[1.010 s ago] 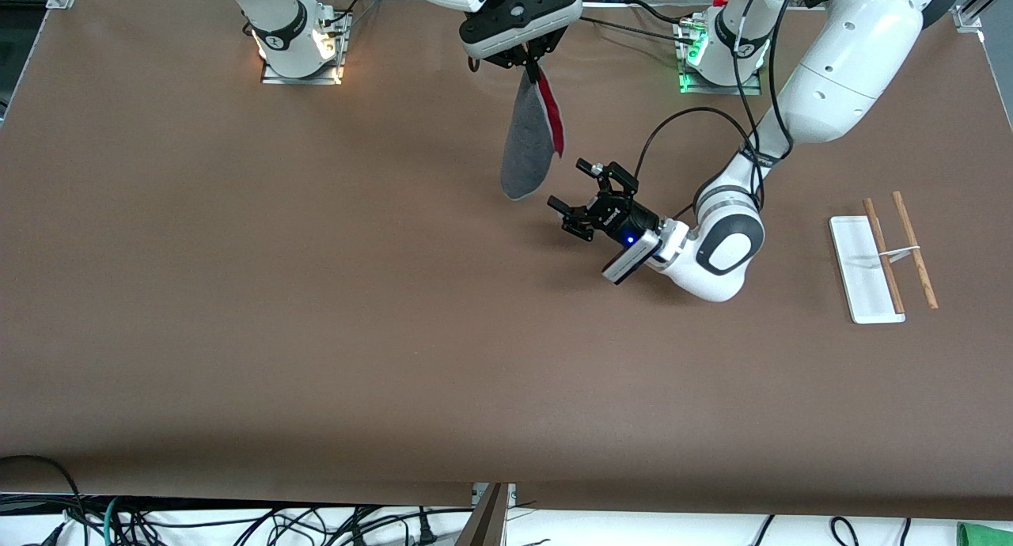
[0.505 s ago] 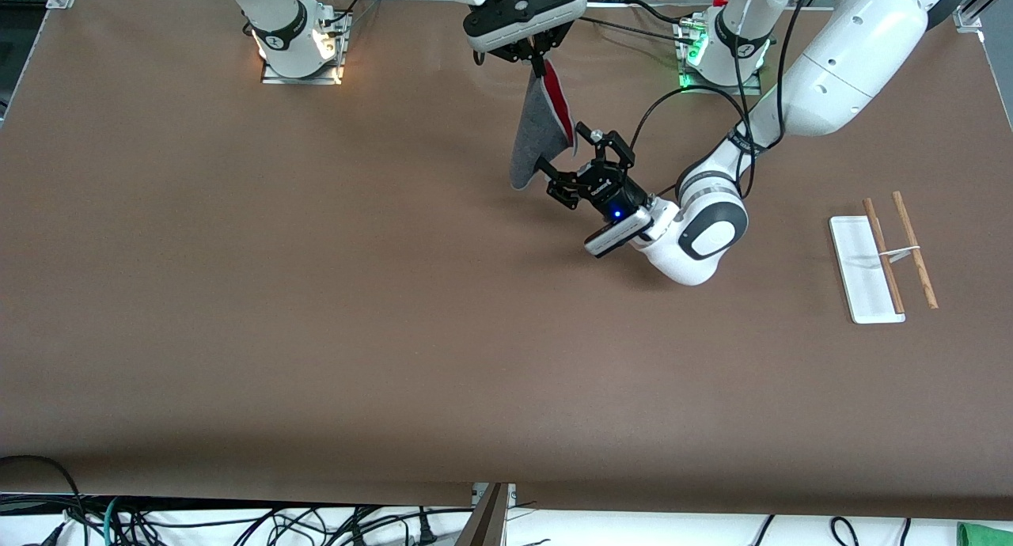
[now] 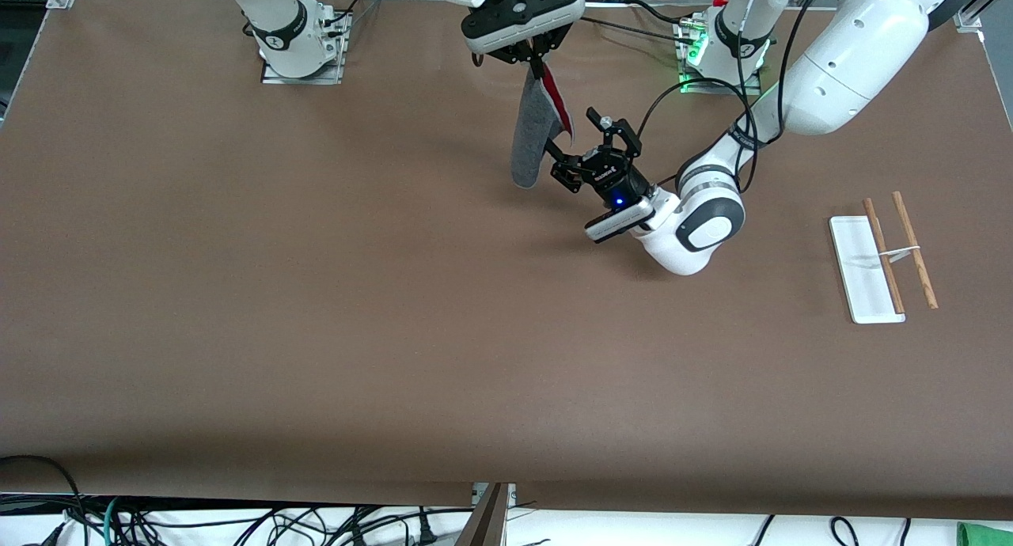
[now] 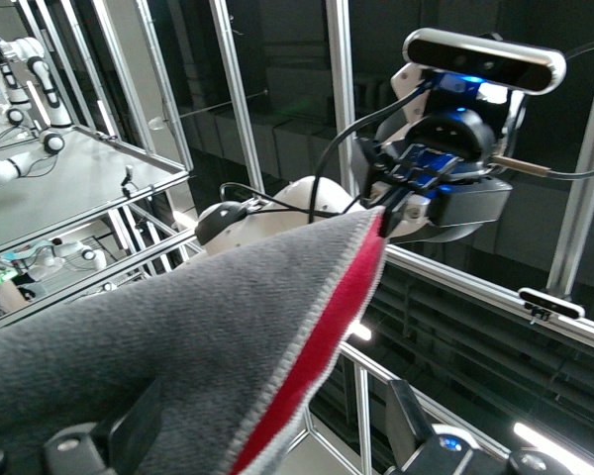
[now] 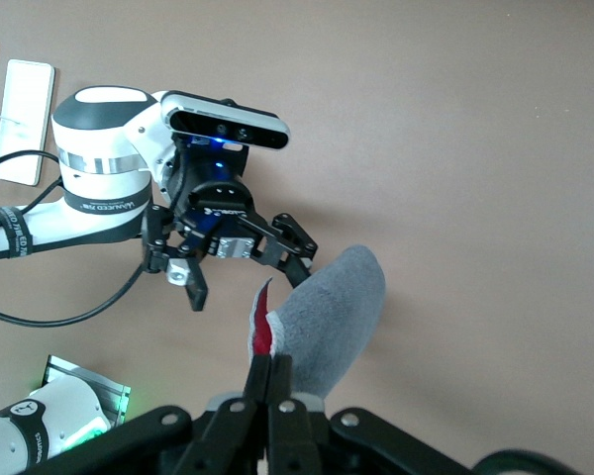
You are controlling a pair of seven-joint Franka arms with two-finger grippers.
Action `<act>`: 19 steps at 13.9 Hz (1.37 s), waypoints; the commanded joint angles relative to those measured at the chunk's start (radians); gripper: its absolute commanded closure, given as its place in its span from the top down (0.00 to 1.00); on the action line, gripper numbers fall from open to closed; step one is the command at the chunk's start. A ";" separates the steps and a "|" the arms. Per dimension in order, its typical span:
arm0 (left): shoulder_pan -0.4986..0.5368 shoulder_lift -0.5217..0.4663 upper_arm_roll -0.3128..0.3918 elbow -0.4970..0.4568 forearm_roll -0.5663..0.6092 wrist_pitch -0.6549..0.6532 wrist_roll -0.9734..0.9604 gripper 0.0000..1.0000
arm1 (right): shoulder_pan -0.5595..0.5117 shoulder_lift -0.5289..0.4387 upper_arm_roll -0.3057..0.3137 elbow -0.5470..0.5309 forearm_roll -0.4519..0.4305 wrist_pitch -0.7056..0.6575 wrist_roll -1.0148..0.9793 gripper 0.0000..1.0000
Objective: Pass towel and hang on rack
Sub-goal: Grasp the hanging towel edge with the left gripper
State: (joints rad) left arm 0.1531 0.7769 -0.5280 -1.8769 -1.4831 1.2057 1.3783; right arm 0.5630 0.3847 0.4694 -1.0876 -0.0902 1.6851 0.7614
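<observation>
Since a second ago the left gripper (image 3: 571, 144) has swung up from over the bare table to the hanging towel (image 3: 532, 130), its fingers spread wide around the cloth's lower edge. From the front, the right gripper (image 3: 536, 62) hangs over the middle of the table near the bases, pinched shut on the towel's top corner, so the cloth dangles grey side out with a red strip showing. The rack (image 3: 880, 255) stands well apart at the left arm's end of the table.

From the left wrist, the towel (image 4: 208, 356) fills the lower frame, running up to the right gripper (image 4: 388, 210) that clamps its tip.

From the right wrist, closed fingers (image 5: 273, 381) hold the towel (image 5: 322, 322), and the left gripper (image 5: 247, 279) straddles it, one finger on each side
</observation>
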 commanded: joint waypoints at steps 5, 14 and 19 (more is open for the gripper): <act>0.026 -0.030 0.000 -0.068 0.064 0.000 0.108 0.68 | -0.006 0.008 0.003 0.021 0.010 -0.013 0.013 0.00; 0.028 -0.028 0.003 -0.070 0.089 0.015 0.110 0.00 | -0.008 0.008 -0.003 0.021 0.027 -0.022 0.013 0.00; 0.031 -0.031 0.003 -0.068 0.089 0.020 0.110 0.00 | -0.009 0.008 -0.003 0.021 0.026 -0.024 0.013 0.00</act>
State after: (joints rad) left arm 0.1750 0.7769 -0.5217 -1.9231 -1.4116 1.2142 1.4595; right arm 0.5545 0.3869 0.4650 -1.0876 -0.0785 1.6779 0.7663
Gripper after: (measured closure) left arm 0.982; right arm 0.987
